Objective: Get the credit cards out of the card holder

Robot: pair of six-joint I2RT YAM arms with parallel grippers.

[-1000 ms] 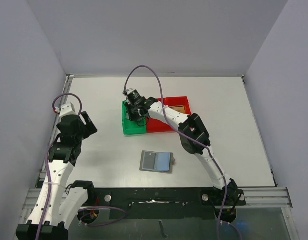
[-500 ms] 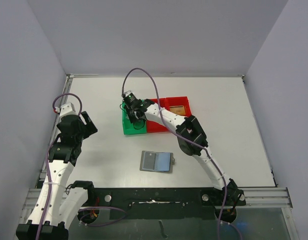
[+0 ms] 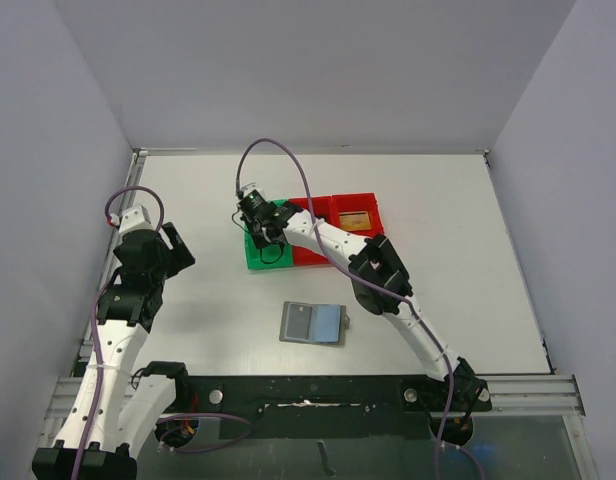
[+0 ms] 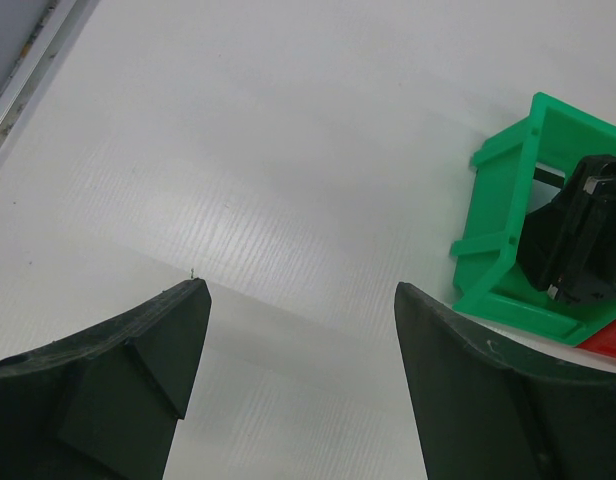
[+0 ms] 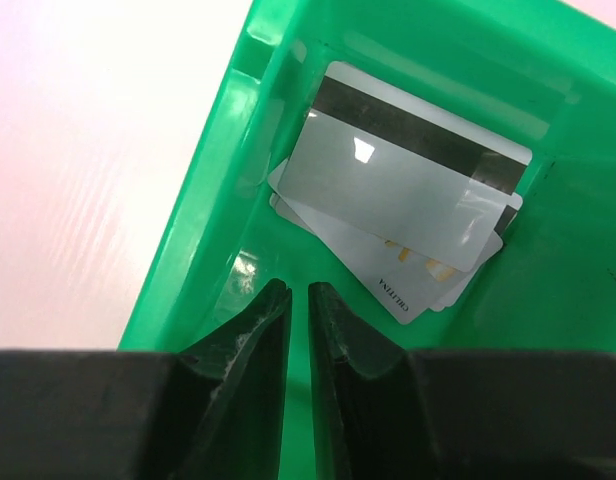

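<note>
Right tool (image 5: 296, 292), pinched together empty, hovers over credit cards (image 5: 398, 195) whose small print is just about readable.

Only one line of tiny dark print, upside down and just about readable, on the lower silvery-grey card (image 5: 378, 275) inside the green bin (image 5: 218, 200).

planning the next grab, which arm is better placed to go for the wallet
Left, probably: the left gripper is open over bare table; the right gripper is shut, pointing into the green bin with the cards, beyond the wallet.
</note>
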